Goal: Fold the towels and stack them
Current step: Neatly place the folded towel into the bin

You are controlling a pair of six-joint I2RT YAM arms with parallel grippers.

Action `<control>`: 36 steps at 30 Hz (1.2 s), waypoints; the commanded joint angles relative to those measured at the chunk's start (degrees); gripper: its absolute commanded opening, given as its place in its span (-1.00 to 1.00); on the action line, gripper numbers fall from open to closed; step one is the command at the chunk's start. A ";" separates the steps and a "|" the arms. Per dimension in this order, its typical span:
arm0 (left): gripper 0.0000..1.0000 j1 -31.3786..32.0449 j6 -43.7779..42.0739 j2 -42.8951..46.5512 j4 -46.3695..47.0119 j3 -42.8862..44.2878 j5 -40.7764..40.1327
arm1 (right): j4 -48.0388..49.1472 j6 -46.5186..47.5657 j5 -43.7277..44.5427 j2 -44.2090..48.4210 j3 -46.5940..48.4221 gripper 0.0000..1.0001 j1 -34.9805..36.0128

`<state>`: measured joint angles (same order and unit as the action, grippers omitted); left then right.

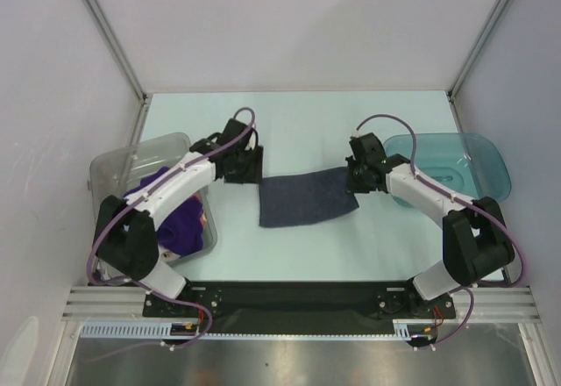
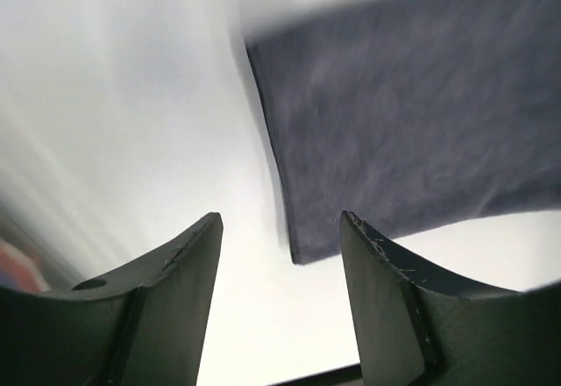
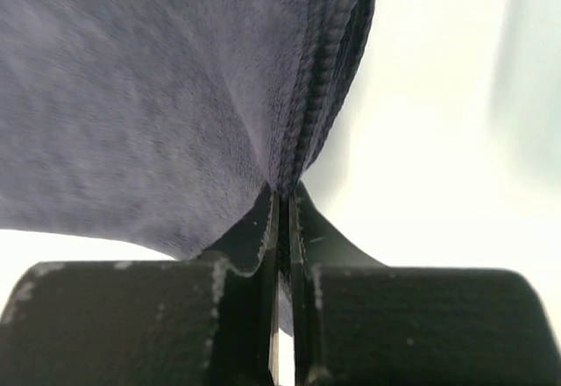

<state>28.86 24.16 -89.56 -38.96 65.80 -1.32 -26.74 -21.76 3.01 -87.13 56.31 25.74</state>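
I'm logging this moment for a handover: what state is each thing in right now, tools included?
Left tool: open, beside the grey towel's corner, holding nothing.
Right tool: shut on the grey towel's edge.
Grey towel: lying on the table, layers doubled at the pinched edge.
Purple towel: crumpled inside the clear bin.
Teal tray: upright on the table.

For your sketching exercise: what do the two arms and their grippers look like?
The left arm and right arm match: white shells, black joints, a purple cable looping along each. The left gripper and right gripper are black, with two dark, scuffed fingers.
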 commanded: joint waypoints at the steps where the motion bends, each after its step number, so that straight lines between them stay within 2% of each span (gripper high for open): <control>1: 0.26 -1.00 -4.29 5.00 -5.68 8.63 -6.31 | -11.90 4.35 4.28 3.28 5.46 -1.00 -1.65; 14: 0.33 -3.99 -8.34 7.21 -4.55 6.01 -6.32 | -26.16 9.98 9.39 4.69 18.12 -1.00 -10.52; 23: 0.34 -4.69 -9.22 7.12 -3.49 3.55 -5.71 | -26.96 14.81 14.13 4.16 22.34 -1.00 -21.33; 29: 0.34 -4.96 -9.13 6.94 -3.14 2.84 -5.45 | -25.55 19.56 16.07 -0.93 26.12 -1.00 -30.29; 36: 0.35 -4.96 -9.22 5.71 -3.93 3.98 -5.36 | -24.68 20.17 17.04 -8.40 32.01 -1.00 -36.63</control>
<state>24.45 15.97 -83.29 -43.44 68.88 -6.90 -52.73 -3.62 17.37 -94.19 84.51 -9.10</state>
